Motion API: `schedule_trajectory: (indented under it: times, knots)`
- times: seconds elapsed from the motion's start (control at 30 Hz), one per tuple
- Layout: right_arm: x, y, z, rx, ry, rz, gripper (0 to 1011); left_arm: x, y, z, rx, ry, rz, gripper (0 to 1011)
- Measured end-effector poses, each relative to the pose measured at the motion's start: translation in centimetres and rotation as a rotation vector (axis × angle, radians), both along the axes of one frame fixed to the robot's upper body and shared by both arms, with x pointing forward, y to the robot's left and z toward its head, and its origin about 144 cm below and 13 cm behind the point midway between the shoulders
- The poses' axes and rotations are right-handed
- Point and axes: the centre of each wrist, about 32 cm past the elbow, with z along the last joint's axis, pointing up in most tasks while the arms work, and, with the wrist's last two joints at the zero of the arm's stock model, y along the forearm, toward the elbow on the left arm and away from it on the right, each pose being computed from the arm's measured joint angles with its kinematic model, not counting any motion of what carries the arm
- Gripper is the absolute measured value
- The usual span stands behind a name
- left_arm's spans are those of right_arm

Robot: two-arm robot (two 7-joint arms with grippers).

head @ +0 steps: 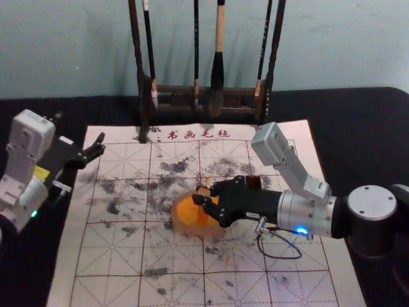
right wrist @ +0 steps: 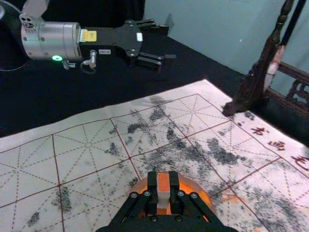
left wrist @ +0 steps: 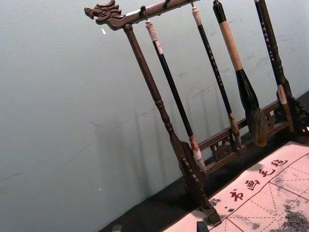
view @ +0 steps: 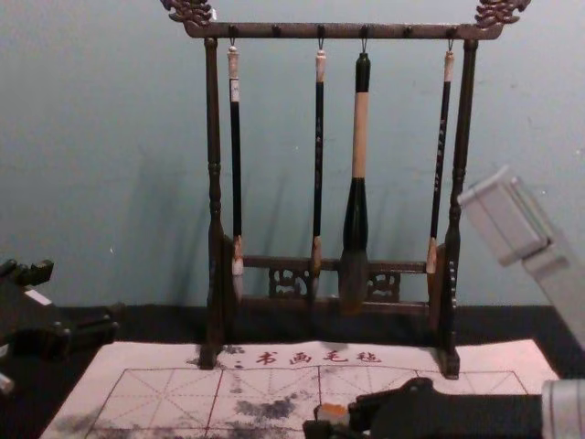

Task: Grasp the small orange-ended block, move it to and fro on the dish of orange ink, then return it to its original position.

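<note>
With the block (right wrist: 163,197) clamped in our right gripper (head: 200,194) over the orange ink dish (head: 189,217), we've finished grasping; some rubbing and the return likely remain, our left gripper (head: 100,144) parked leftward, fingers apart.

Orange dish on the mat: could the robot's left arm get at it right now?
Probably not cleanly: the right gripper, holding the block, is over the dish. The left gripper is open near the mat's left edge; nothing else seems in the way.
</note>
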Motion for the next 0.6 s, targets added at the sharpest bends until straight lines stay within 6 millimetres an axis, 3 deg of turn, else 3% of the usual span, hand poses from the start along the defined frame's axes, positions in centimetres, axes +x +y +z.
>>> schedule_trajectory:
  times: [0.6]
  knots:
    - [1.1, 1.8, -0.4, 0.005, 0.011, 0.007, 127, 0.0, 0.0, 0.0, 0.0, 0.0, 0.0, 1001]
